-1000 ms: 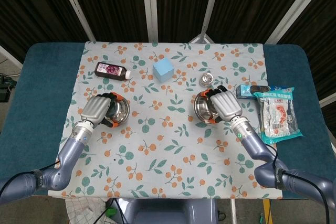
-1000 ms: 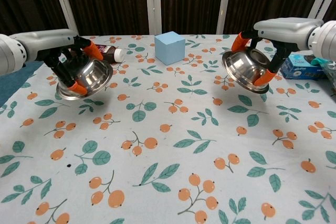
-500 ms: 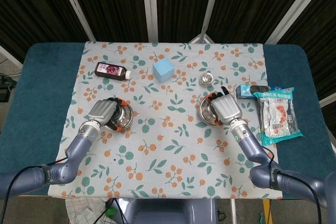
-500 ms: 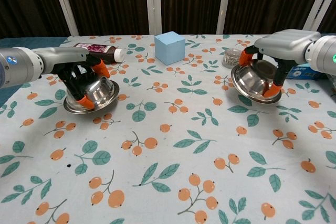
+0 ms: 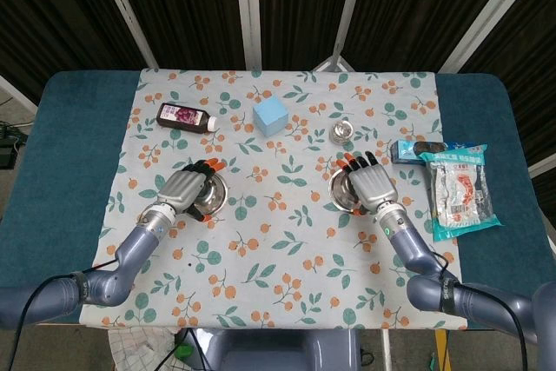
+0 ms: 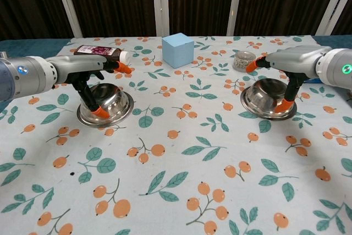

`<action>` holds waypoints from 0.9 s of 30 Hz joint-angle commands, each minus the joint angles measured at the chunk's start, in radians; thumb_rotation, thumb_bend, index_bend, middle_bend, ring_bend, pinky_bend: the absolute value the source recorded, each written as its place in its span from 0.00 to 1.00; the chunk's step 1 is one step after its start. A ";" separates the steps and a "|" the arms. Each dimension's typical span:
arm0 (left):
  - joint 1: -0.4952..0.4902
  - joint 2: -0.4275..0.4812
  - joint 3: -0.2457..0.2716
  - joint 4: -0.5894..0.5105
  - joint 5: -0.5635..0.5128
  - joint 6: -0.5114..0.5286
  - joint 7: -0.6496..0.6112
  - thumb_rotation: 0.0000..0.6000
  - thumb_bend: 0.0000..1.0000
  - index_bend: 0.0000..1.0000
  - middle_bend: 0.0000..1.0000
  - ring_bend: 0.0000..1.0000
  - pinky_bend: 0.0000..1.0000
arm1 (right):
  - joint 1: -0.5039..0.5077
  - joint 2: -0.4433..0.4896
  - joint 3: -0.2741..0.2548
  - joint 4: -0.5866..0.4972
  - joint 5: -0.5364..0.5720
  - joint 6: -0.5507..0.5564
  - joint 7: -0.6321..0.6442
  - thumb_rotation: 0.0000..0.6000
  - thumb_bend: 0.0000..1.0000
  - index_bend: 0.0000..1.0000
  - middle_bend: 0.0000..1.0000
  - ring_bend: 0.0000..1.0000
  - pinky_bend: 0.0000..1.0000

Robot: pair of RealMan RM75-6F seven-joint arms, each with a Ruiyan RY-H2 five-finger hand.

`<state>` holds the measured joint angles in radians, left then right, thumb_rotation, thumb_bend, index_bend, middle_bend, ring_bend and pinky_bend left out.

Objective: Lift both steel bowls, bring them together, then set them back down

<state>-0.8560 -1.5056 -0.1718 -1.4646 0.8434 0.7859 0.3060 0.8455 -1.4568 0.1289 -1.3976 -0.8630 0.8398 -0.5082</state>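
Observation:
Both steel bowls sit upside down on the floral cloth. The left bowl [image 5: 214, 197] [image 6: 114, 104] sits left of centre under my left hand [image 5: 184, 188] [image 6: 77, 70], whose fingers are stretched out flat above the rim while the thumb reaches down by the outer wall. The right bowl [image 5: 340, 194] [image 6: 264, 95] rests right of centre beneath my right hand [image 5: 370, 183] [image 6: 291, 61], fingers likewise straightened over it and the thumb hanging at its right side. Neither hand is closed around a bowl.
A blue cube [image 5: 270, 115] [image 6: 177, 49] stands at the back centre. A dark bottle [image 5: 186, 116] [image 6: 102, 52] lies behind the left bowl, and a small glass jar [image 5: 341, 133] [image 6: 243, 59] behind the right one. Snack packets [image 5: 460, 188] lie at the right edge.
Both bowls came down from tilted, lifted positions onto the cloth. Both hands then uncurled their fingers from the rims and now lie extended over the bowls.

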 commanded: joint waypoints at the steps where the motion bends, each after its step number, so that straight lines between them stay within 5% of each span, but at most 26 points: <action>1: 0.011 0.021 -0.010 -0.033 0.043 0.026 -0.029 1.00 0.00 0.07 0.00 0.00 0.10 | -0.005 0.004 0.011 -0.010 0.001 0.014 0.016 1.00 0.02 0.03 0.04 0.09 0.00; 7: 0.070 0.140 -0.026 -0.173 0.167 0.149 -0.064 1.00 0.00 0.08 0.00 0.00 0.10 | -0.058 0.044 0.079 -0.020 -0.084 0.112 0.179 1.00 0.02 0.04 0.03 0.09 0.00; 12: 0.163 0.259 0.032 -0.264 0.232 0.357 0.110 1.00 0.00 0.08 0.00 0.00 0.10 | -0.124 0.071 0.107 0.042 -0.142 0.210 0.297 1.00 0.01 0.07 0.03 0.10 0.00; 16: 0.245 0.346 0.087 -0.300 0.274 0.454 0.153 1.00 0.00 0.08 0.00 0.00 0.10 | -0.182 0.141 0.093 0.051 -0.178 0.211 0.393 1.00 0.01 0.07 0.03 0.10 0.00; 27: 0.443 0.517 0.184 -0.289 0.470 0.596 -0.084 1.00 0.00 0.09 0.00 0.00 0.08 | -0.388 0.289 -0.003 -0.047 -0.375 0.337 0.672 1.00 0.01 0.08 0.03 0.10 0.00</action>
<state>-0.4674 -1.0133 -0.0210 -1.7637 1.2455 1.3256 0.2822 0.5176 -1.2094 0.1699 -1.4048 -1.1724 1.1280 0.1171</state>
